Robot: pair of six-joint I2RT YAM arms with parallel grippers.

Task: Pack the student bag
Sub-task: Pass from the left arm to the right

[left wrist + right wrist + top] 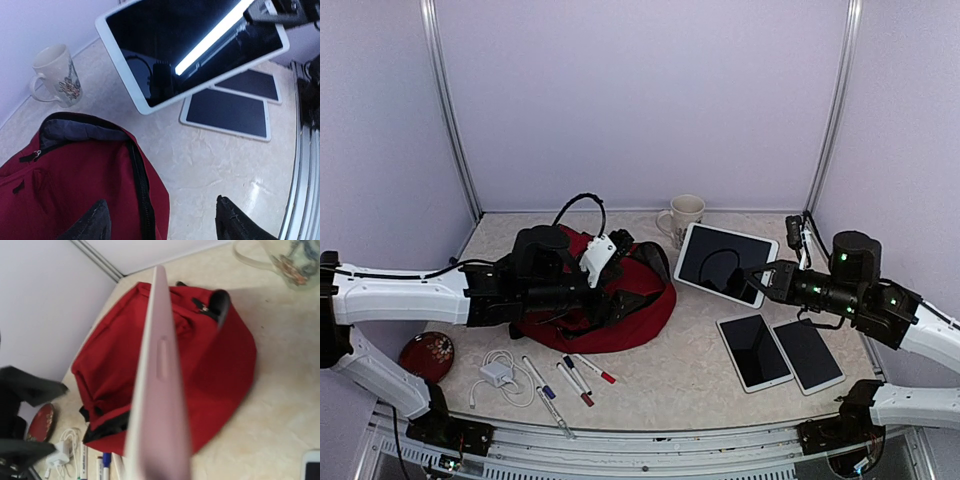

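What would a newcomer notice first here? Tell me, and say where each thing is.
The red bag dominates the left-centre of the table. To its right, the right hand holds a big white tablet tilted off the surface. Two smaller tablets lie flat nearer the front.

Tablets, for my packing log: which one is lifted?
The large white-framed tablet gripped by the right hand, tilted; both smaller tablets lie flat on the table.
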